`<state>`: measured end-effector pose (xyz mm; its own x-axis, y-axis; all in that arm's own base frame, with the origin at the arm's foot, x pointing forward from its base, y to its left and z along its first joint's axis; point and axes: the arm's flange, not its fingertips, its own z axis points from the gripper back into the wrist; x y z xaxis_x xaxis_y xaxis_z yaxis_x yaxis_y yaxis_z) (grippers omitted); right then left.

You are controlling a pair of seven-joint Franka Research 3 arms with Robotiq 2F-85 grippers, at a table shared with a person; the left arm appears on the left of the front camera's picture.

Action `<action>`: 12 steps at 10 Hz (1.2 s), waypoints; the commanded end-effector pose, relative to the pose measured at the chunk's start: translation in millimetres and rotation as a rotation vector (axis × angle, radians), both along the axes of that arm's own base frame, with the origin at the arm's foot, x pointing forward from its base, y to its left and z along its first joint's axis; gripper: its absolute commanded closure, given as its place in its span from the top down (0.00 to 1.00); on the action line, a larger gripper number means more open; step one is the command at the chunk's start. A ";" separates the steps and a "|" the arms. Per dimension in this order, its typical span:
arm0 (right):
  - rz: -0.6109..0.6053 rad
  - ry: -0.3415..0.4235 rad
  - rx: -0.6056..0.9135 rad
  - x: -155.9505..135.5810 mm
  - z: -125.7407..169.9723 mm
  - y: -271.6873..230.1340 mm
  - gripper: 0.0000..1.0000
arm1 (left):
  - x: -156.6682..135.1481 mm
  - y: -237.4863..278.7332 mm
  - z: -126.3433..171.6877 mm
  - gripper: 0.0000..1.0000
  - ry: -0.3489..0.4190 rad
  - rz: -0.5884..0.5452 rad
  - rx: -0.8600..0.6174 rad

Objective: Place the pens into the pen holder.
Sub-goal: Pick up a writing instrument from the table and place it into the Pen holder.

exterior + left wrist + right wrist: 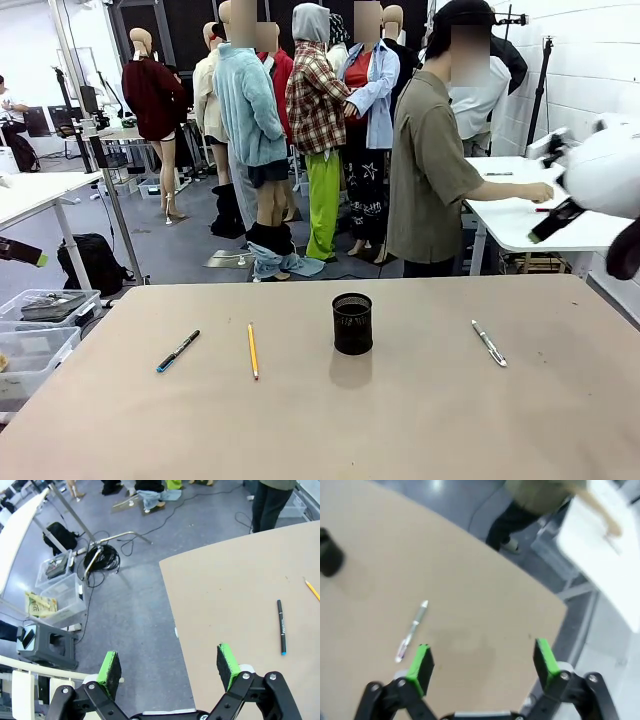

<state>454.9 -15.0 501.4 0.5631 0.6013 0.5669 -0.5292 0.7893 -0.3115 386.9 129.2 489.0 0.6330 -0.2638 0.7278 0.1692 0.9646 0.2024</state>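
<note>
Left gripper [169, 666] spread wide, empty, over table [235, 585] edge; blue-tipped pen [282, 627] ahead to one side, pencil [312, 590] beyond it. Right gripper [482, 661] spread, empty; pale pen [412, 629] just ahead, holder [330, 555] far ahead. Risk: thin flat pens roll from pads; light holder tips.

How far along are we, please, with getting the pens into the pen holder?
Nothing done yet: no pen stands in the pen holder. Nothing in hand: both arms' jaws stand open and empty. Left: the dark pen, the yellow pencil and the pale pen, all lying on the table.
</note>
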 end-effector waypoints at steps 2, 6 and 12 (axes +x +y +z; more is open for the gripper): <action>0.055 0.137 -0.173 11.7 -6.3 39.6 1.00 | 0.6 0.9 -0.6 1.00 -0.003 0.007 -0.005; 0.109 0.292 -0.260 24.4 -57.4 82.7 1.00 | 0.6 0.9 -0.6 1.00 -0.003 0.007 -0.005; 0.124 0.362 -0.250 21.5 -100.0 82.4 1.00 | 0.6 0.9 -0.6 1.00 -0.003 0.007 -0.005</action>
